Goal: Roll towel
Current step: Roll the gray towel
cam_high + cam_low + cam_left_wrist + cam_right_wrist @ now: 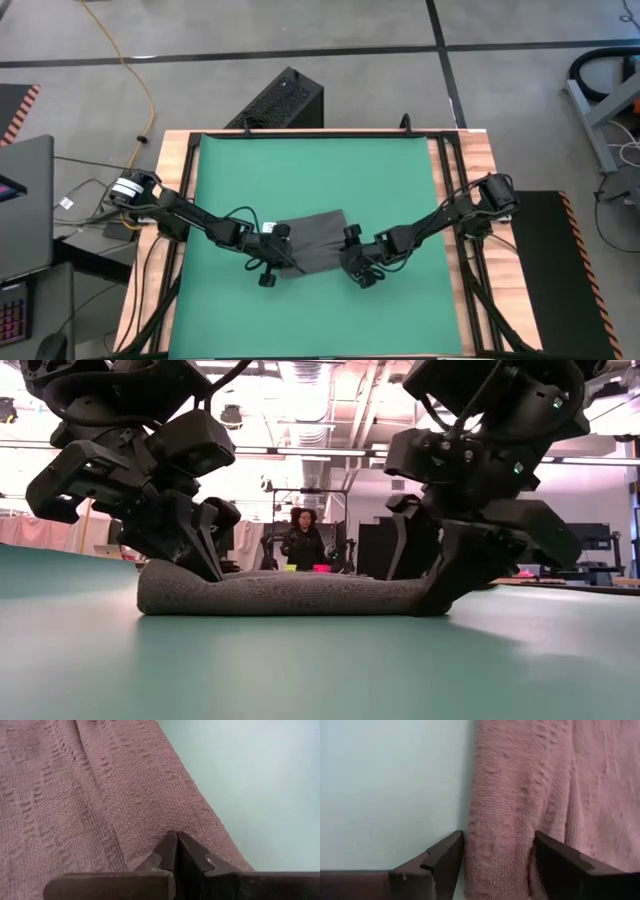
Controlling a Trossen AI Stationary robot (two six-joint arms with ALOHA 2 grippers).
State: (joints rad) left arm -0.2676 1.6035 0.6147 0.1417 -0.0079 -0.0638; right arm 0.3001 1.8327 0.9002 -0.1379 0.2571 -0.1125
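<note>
Towel (315,240) mid-mat (320,170), grey, waffle-woven, near edge a soft rolled ridge. Left gripper (176,851) pinched fully together, tips pressing down on the cloth's left end. Right gripper (497,855) spread wide, fingers (445,857) straddling the rolled right end.

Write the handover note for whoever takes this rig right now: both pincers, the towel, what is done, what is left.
Left pincer: shut, tips down on the towel at its left end.
Right pincer: open, fingers straddling the rolled edge at the towel's right end.
Towel: on the green mat, near its middle, between both arms.
Done: near edge looks partly rolled into a low ridge.
Left: flat cloth remains beyond; likely keep rolling away from the arms.
</note>
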